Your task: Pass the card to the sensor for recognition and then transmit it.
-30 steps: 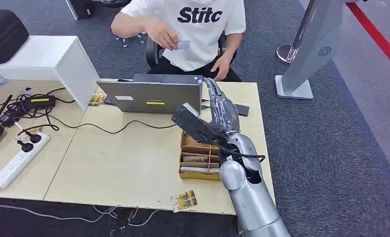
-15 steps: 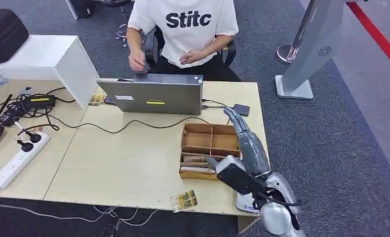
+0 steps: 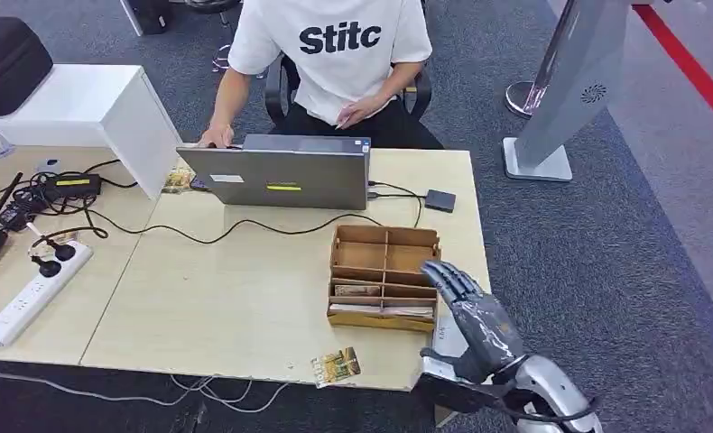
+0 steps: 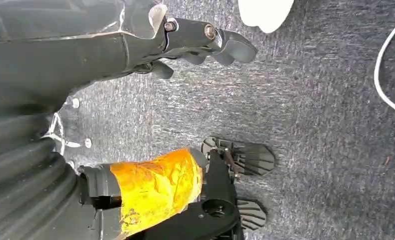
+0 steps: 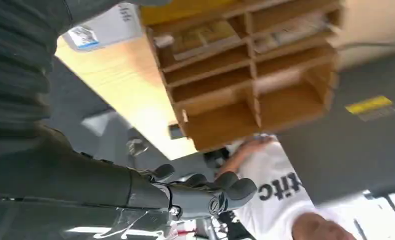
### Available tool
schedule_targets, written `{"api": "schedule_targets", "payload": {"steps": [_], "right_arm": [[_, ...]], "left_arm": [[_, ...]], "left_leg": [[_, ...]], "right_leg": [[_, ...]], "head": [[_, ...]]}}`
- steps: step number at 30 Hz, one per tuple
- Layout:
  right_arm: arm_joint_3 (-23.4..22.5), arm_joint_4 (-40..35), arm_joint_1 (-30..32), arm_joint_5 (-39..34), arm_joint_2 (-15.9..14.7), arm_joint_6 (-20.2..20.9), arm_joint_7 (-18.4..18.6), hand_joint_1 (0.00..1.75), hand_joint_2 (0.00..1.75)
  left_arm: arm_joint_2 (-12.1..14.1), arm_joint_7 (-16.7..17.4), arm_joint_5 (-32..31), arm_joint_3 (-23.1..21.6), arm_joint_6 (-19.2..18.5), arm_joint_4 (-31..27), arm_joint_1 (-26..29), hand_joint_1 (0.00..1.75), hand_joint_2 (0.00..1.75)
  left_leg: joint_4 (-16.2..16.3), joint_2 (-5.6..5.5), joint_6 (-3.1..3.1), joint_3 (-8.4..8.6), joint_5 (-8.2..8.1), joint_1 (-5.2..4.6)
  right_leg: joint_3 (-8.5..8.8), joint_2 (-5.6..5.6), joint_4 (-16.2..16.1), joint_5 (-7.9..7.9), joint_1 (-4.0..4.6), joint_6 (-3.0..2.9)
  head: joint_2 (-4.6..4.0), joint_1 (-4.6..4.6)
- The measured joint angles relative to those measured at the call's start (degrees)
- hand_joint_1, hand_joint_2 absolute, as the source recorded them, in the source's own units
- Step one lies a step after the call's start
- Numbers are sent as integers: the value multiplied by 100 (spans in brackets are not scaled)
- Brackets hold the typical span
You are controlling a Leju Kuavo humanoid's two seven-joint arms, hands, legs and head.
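What I can't make out from here
My right hand covers part of the wooden organizer's right edge; the person's head is cut off, and the right wrist view is blurred.

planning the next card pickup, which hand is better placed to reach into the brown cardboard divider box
Right. The right hand hangs open beside the brown cardboard divider box, at the wooden table's near right corner. The left hand hangs low over grey carpet, away from the box.

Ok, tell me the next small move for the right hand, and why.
Probably lower the right hand toward the near compartments of the wooden divider box, where cards lie. The hand is open and holds nothing, hovering by the box's near right corner.
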Motion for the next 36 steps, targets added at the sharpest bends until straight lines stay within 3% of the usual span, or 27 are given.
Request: {"api": "schedule_targets", "payload": {"steps": [4, 13, 17, 36], "right_arm": [[732, 690, -301, 1002, 0, -662, 620, 0, 175], [1603, 1562, -853, 1598, 18, -970, 1256, 0, 175], [1721, 1697, -1004, 1784, 44, -1099, 1478, 0, 175], [1743, 1798, -1115, 1939, 87, -1212, 1649, 0, 175]], "left_arm": [[-4, 13, -2, 0, 0, 0, -74, 0, 175], [-4, 13, 20, 0, 0, 0, -108, 0, 175], [-4, 13, 46, 0, 11, 2, -127, 0, 175], [-4, 13, 79, 0, 24, 2, -130, 0, 175]], "left_leg": [[0, 0, -3, 1, 3, 0], [0, 0, -2, -1, 2, -1], [1, -1, -1, -1, 2, -2], [1, -1, -2, 0, 2, -1]], "right_leg": [[-1, 0, 2, 0, 0, 0], [-1, 1, 1, 0, -1, 0], [-1, 1, 1, 0, -1, 0], [-2, 0, 1, 0, -1, 0]], "head": [[0, -2], [0, 0], [0, 0], [0, -2]]}}
